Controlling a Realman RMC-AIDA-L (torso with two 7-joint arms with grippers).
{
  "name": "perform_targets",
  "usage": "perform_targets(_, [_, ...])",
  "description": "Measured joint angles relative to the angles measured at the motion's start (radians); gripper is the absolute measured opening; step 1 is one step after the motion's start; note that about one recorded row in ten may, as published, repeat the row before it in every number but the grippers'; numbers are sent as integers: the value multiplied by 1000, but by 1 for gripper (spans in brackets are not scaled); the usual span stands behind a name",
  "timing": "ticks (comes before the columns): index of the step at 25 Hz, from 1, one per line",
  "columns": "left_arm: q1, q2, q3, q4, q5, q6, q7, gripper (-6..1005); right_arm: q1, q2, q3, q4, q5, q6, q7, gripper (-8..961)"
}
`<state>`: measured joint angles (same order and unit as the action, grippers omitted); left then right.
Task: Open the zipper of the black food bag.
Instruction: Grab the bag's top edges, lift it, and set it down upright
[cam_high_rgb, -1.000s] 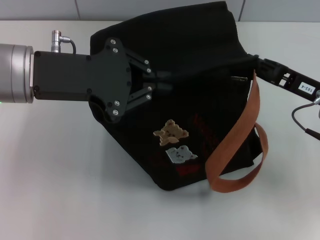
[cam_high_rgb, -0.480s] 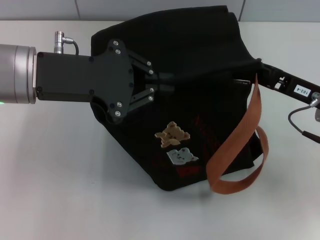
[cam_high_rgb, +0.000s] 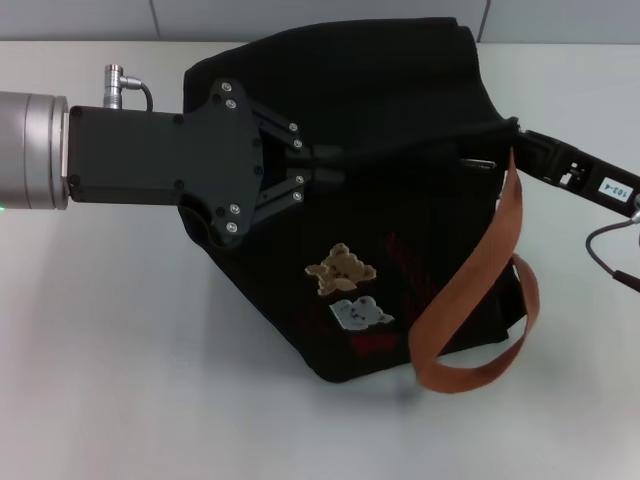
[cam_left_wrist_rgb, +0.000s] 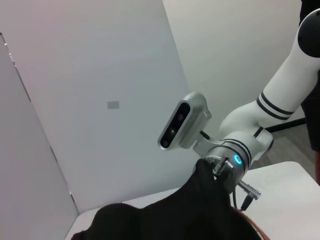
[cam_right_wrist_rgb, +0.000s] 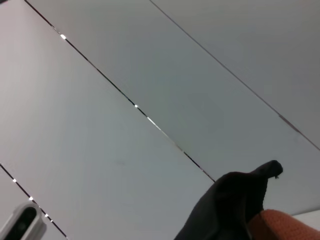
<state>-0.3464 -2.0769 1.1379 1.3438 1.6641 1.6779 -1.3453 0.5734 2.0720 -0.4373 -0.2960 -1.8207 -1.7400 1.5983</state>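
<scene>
The black food bag (cam_high_rgb: 400, 230) lies on the white table, bear patches facing up, and its dark fabric also fills the bottom of the left wrist view (cam_left_wrist_rgb: 175, 215). My left gripper (cam_high_rgb: 335, 167) reaches in from the left and is shut on the bag's top edge. That edge runs as a taut ridge to my right gripper (cam_high_rgb: 517, 130), which is shut on the bag's far corner. A pinched peak of bag fabric (cam_right_wrist_rgb: 240, 200) shows in the right wrist view. The zipper's small silvery pull (cam_high_rgb: 480, 161) sits just below the ridge, near the right gripper.
An orange-brown strap handle (cam_high_rgb: 470, 300) loops off the bag's right side toward the table's front. The right arm's cable (cam_high_rgb: 605, 255) hangs at the right edge. White table (cam_high_rgb: 130, 340) surrounds the bag. My right arm (cam_left_wrist_rgb: 260, 125) shows in the left wrist view.
The left gripper keeps its hold; the right has just closed. The right gripper has drifted slightly toward the table's front, and the strap loop hangs a little lower.
</scene>
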Motion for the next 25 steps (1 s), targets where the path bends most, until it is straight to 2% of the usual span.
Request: perform_targets(25, [-3, 2, -14, -26, -11, -67, 9, 78, -95, 6, 62, 9, 30, -22, -26, -1])
